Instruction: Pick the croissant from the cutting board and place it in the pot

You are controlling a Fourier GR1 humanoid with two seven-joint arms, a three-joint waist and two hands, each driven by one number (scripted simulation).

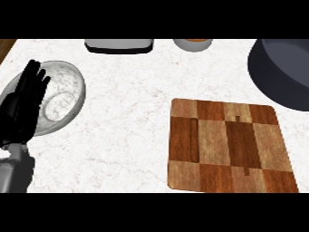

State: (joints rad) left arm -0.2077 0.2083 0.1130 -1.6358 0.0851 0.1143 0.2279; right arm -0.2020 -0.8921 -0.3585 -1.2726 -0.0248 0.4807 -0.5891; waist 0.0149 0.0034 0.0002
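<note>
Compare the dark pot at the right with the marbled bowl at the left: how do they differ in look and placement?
The pot is dark blue-grey and plain, while the bowl is pale with a marbled white pattern. The pot is cut off by the view's right edge; the bowl shows nearly whole, partly hidden by the left robot hand. The pot looks larger than the bowl. Both are round, stand upright on the counter, and show nothing inside.

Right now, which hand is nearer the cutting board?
Left, by default: the left hand rests open, fingers up, at the view's left edge over a marbled bowl, well left of the cutting board. The right hand isn't in view.
</note>
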